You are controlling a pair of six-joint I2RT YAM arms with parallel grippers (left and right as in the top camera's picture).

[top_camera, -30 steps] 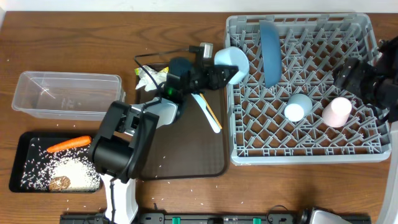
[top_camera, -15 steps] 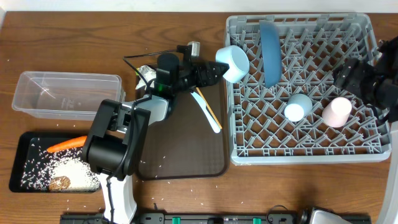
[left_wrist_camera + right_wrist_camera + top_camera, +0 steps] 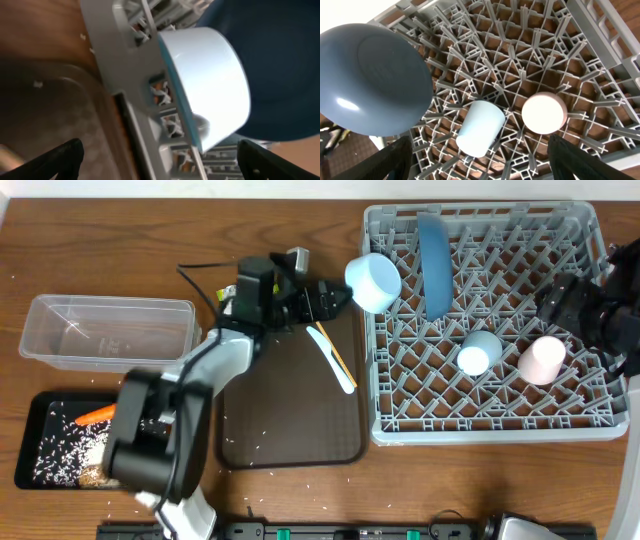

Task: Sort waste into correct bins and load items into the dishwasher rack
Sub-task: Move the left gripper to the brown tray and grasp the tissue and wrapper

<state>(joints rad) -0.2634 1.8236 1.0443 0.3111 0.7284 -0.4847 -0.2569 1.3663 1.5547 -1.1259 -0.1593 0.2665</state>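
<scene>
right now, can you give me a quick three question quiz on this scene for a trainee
1. True or false: the dark blue plate stands on edge in the rack.
2. Where is the carrot? A) in the black tray B) in the rack C) on the plate
3. How many cups are in the rack?

Key: 1 true; 2 A; 3 three, the blue cup, the pink cup and the white cup at the left edge.
</scene>
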